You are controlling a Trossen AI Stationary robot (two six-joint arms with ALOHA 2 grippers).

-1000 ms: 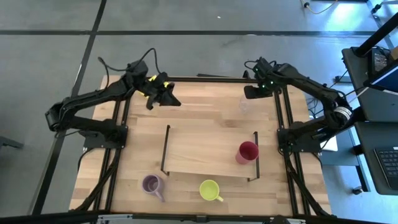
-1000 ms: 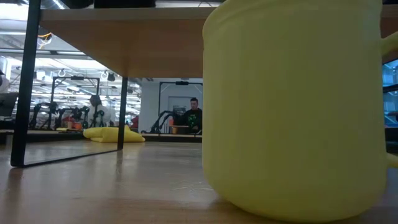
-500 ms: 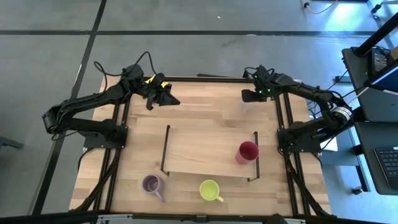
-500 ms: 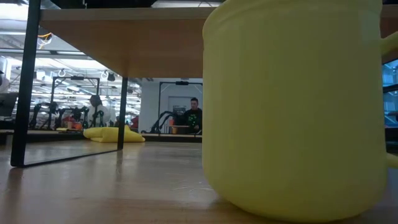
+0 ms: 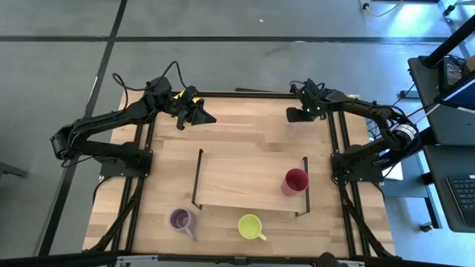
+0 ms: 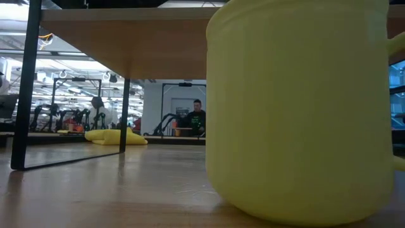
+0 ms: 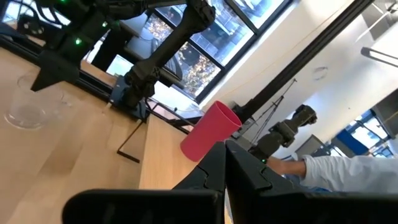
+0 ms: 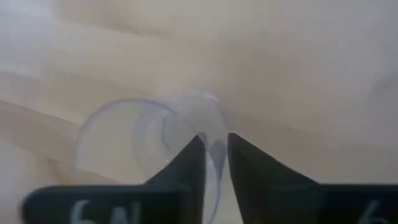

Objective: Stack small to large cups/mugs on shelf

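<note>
Right gripper [image 8: 214, 155] sits at about one o'clock on the table [image 5: 237, 137], its fingers pinched on the rim of the glass [image 8: 155, 140], one inside the wall and one outside. Left gripper [image 5: 202, 117], clenched on nothing, hangs at about eleven o'clock, beside the yellow cloth [image 5: 178, 96].

Shelf [image 5: 249, 182] stands mid-table between two black end frames, nothing between it and the glass but bare wood. Red cup [image 5: 295, 181] rests at the shelf's three o'clock end. Purple mug [image 5: 180, 219] at seven o'clock and yellow mug [image 5: 250, 226] at six o'clock stand on the table just off the shelf's near edge (the yellow one fills the low camera).

Four vessels: one glass, one cup, two mugs.

Tabletop is pale wood planks over grey floor; the low view shows a workshop with a seated person [image 6: 197, 117].
</note>
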